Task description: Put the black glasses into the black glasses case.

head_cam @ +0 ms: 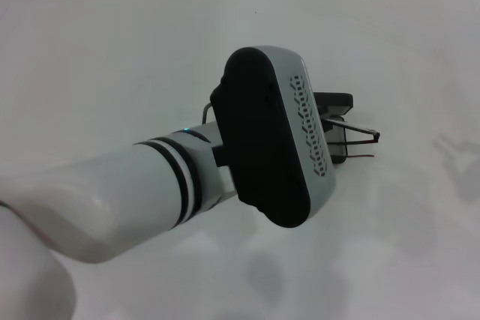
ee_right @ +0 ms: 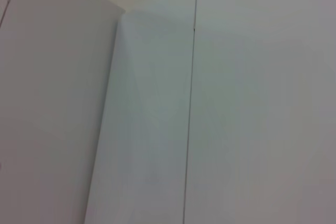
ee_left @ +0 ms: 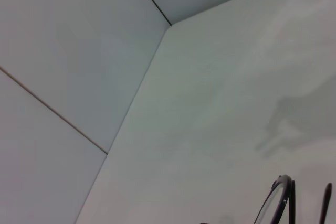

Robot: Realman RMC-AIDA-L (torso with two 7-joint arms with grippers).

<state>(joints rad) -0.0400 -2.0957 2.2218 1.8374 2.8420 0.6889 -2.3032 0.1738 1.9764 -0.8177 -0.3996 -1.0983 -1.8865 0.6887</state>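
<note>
Black glasses (head_cam: 358, 135) probably over black glasses case (head_cam: 335, 101); left arm (head_cam: 266, 144) hides jaws, state unclear.

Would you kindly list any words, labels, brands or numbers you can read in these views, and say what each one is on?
None can be read in any view.
The left arm's wrist housing bears only a chain-like pattern along its pale edge, not letters.
The black glasses and black glasses case show no marking.
The white table and wall panels are bare.
</note>
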